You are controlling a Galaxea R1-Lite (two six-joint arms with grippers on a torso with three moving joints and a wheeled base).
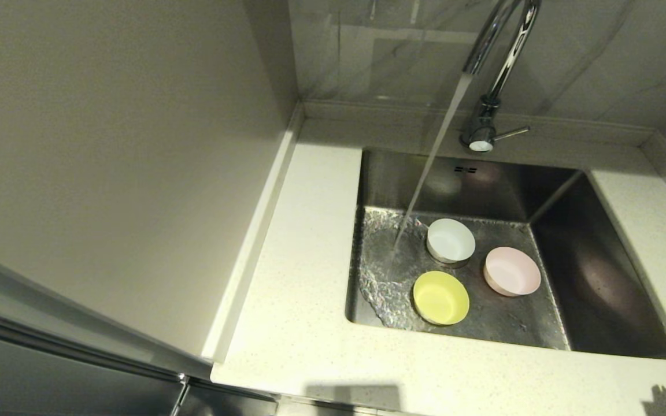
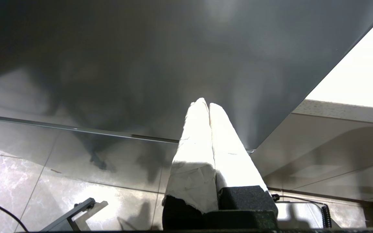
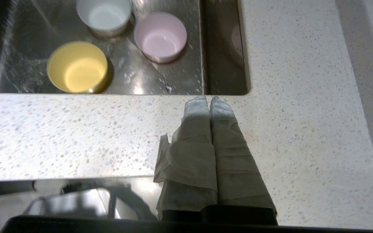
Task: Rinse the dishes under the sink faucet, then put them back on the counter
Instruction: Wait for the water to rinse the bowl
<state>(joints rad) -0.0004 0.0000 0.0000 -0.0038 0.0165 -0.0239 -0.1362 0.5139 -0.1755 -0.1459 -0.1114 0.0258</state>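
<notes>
Three small bowls stand upright on the floor of the steel sink [image 1: 599, 271]: a white bowl [image 1: 450, 240] [image 3: 104, 16] at the back, a yellow bowl [image 1: 440, 297] [image 3: 77, 67] in front, a pale pink bowl [image 1: 511, 271] [image 3: 160, 36] to the right. The chrome faucet [image 1: 492, 75] runs; its stream lands on the sink floor left of the white bowl, touching no bowl. My right gripper [image 3: 208, 98] is shut and empty above the counter's [image 1: 310, 323] front strip, near the sink's front right corner. My left gripper [image 2: 205, 103] is shut and empty, down by a grey cabinet front, off the head view.
A grey cabinet wall [image 1: 107, 144] rises left of the counter. A raised rim [image 1: 252, 242] runs along the walls. The faucet lever [image 1: 509, 134] sticks out to the right. Counter strips [image 3: 303, 97] lie left, right and in front of the sink.
</notes>
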